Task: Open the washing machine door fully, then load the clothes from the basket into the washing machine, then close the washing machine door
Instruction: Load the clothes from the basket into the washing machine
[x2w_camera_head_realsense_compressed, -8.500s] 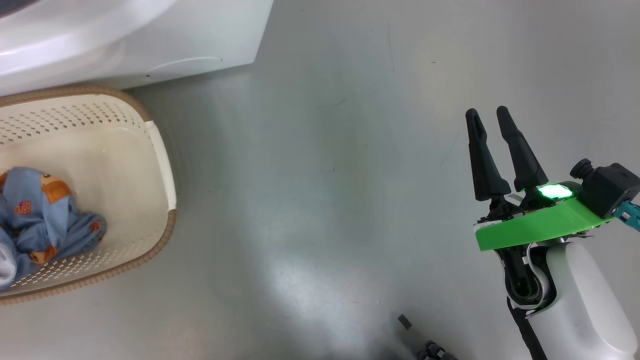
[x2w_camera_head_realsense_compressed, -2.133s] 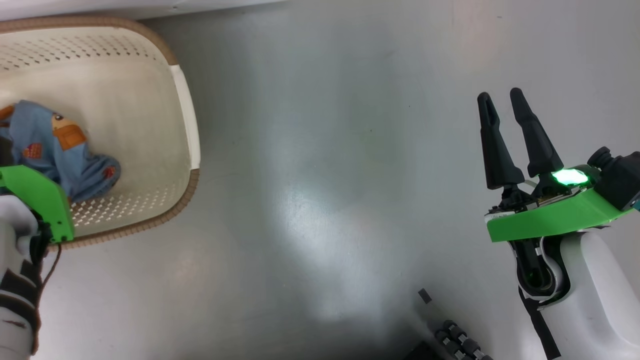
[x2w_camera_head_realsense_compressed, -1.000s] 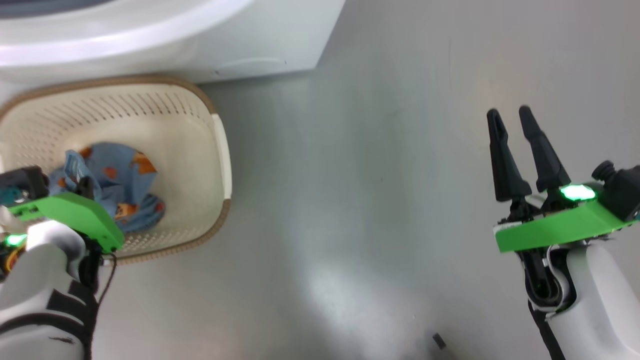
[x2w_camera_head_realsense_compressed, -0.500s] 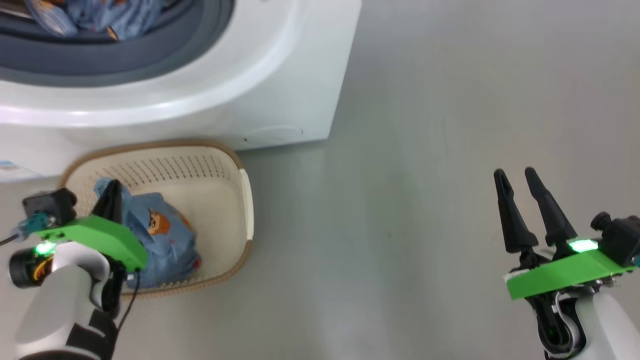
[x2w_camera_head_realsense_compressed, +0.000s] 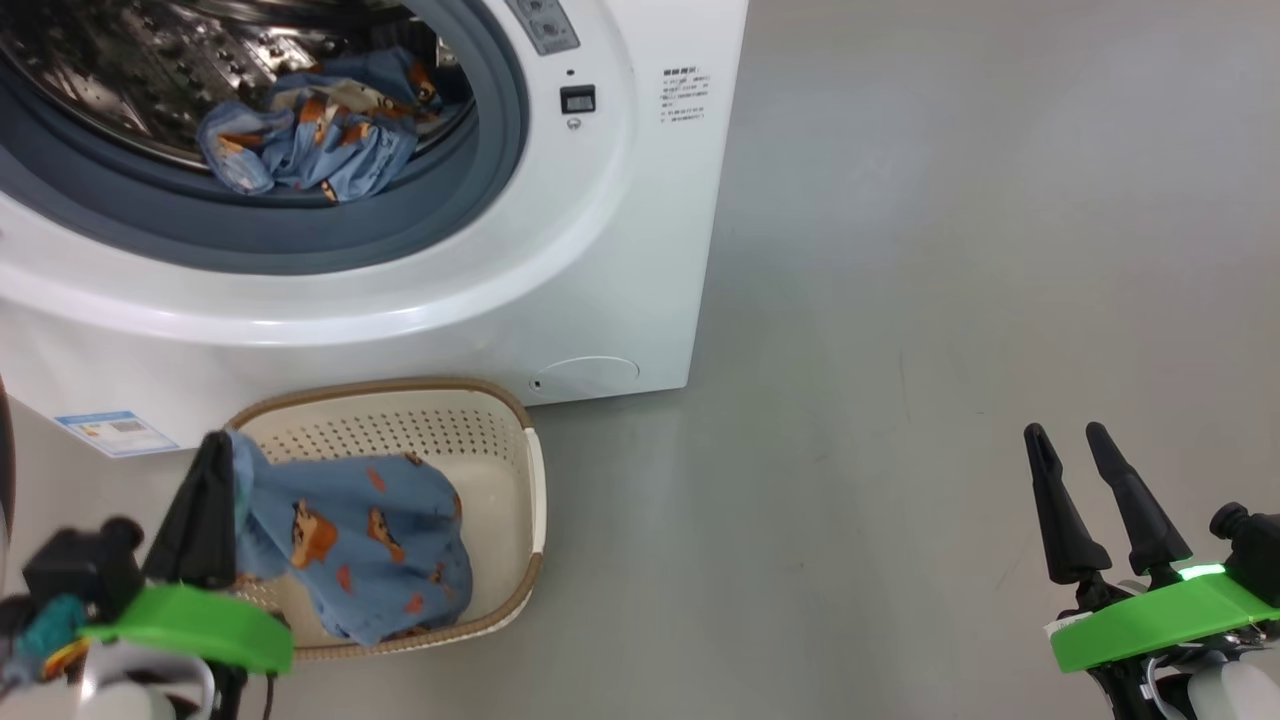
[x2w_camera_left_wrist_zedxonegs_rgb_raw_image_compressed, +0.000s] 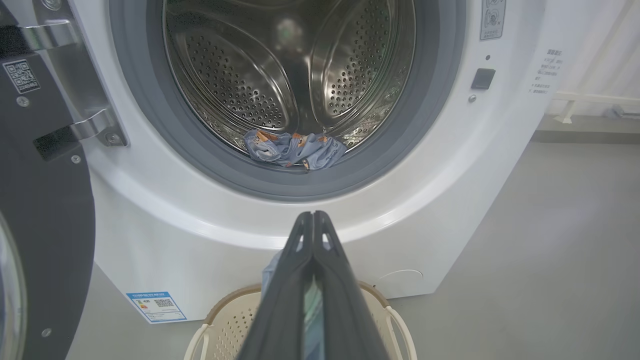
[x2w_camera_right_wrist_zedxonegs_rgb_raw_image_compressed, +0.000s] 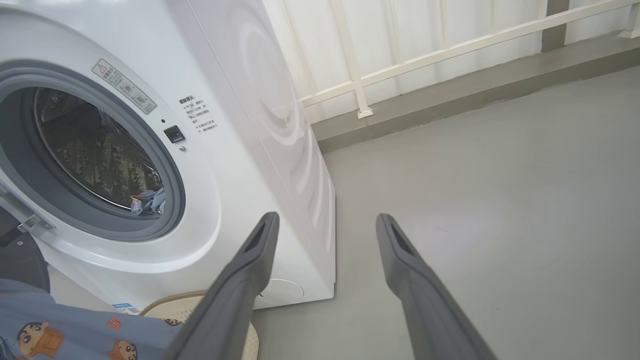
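The white washing machine (x2w_camera_head_realsense_compressed: 640, 250) stands open, its black-rimmed door (x2w_camera_left_wrist_zedxonegs_rgb_raw_image_compressed: 45, 210) swung out to the left. One blue bear-print garment (x2w_camera_head_realsense_compressed: 310, 140) lies in the steel drum (x2w_camera_left_wrist_zedxonegs_rgb_raw_image_compressed: 240, 85), just behind the grey seal. My left gripper (x2w_camera_head_realsense_compressed: 215, 445) is shut on a second blue garment (x2w_camera_head_realsense_compressed: 360, 540), which hangs from the fingers over the cream basket (x2w_camera_head_realsense_compressed: 390, 388). In the left wrist view the fingertips (x2w_camera_left_wrist_zedxonegs_rgb_raw_image_compressed: 312, 220) are pressed together with fabric between them. My right gripper (x2w_camera_head_realsense_compressed: 1064, 432) stands open over bare floor at the lower right, holding nothing.
Grey floor (x2w_camera_head_realsense_compressed: 900, 250) stretches to the right of the machine. A white railing and a low kerb (x2w_camera_right_wrist_zedxonegs_rgb_raw_image_compressed: 450, 90) run behind it. The basket sits against the machine's front, below the drum opening.
The head camera has tilted up, bringing the drum into view. My left gripper has closed on the garment in the basket and raised it. The right gripper stays open.
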